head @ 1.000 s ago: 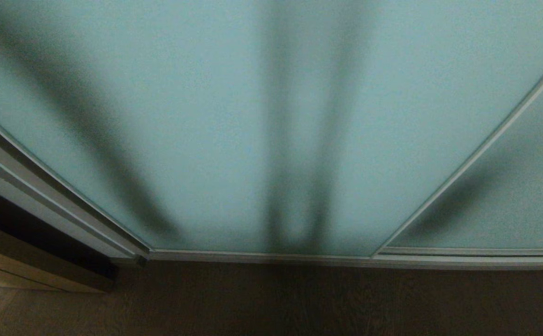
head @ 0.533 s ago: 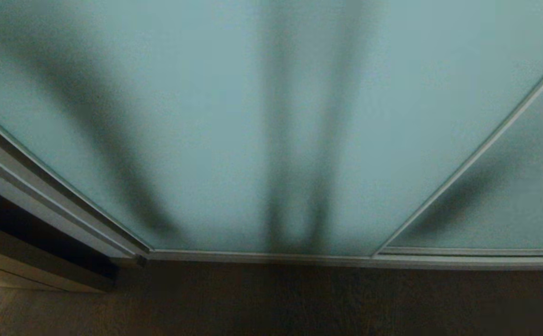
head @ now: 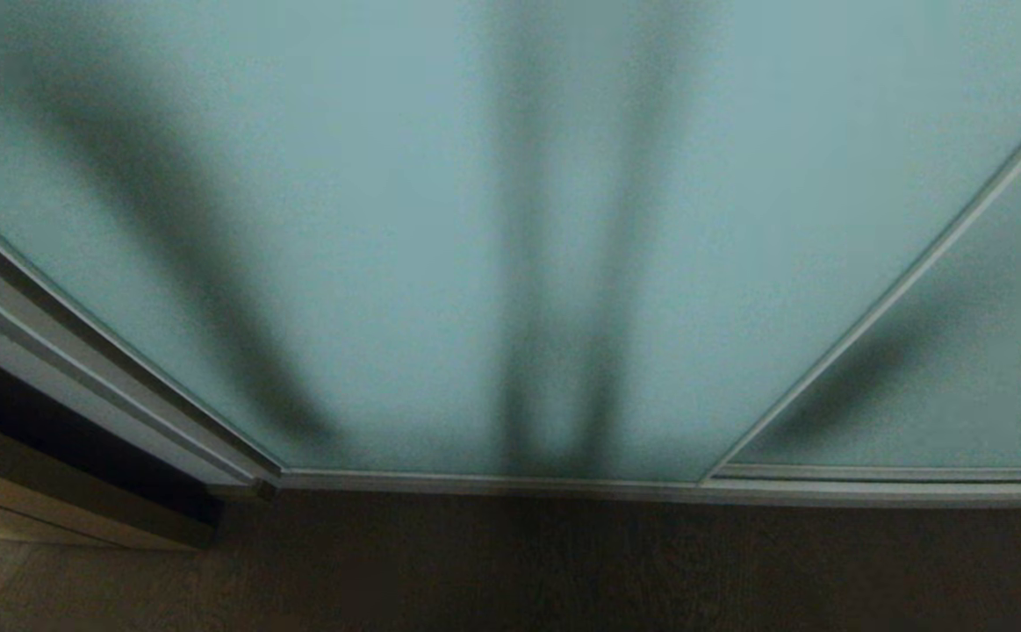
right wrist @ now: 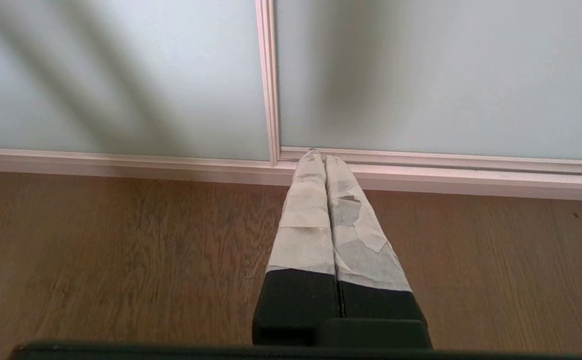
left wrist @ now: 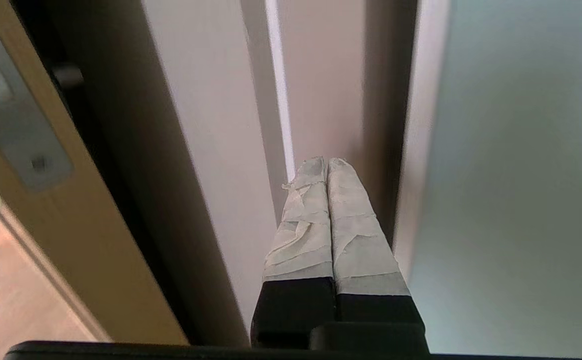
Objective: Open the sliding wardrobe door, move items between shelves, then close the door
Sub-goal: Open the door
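Left gripper [left wrist: 327, 162]: taped fingers [left wrist: 303, 220] pressed together, nothing between them. Tips point into the dark recess just beside the silver frame edge [left wrist: 421, 125] of the sliding wardrobe door [left wrist: 516, 165]; contact cannot be confirmed. On the tips' other side, a pale wardrobe side panel [left wrist: 205, 140], then a wooden room door [left wrist: 70, 235] with a metal latch plate [left wrist: 15, 135].

Right gripper [right wrist: 325, 159]: fingers likewise closed and empty, hanging over the wood floor [right wrist: 120, 260], tips toward the bottom rail [right wrist: 120, 162] where the two panels meet. Looks parked.

Beyond, in the head view, the door [head: 405, 219] fills the bay fully shut, its greyer twin panel [head: 984, 377] at the right. Items and shelves hidden behind frosted glass.

Handling judgement: framed glass is stiff, probably heavy, runs on a track; the glass face is slick and breakable. Load the metal frame edge, pushing sideways along the track.
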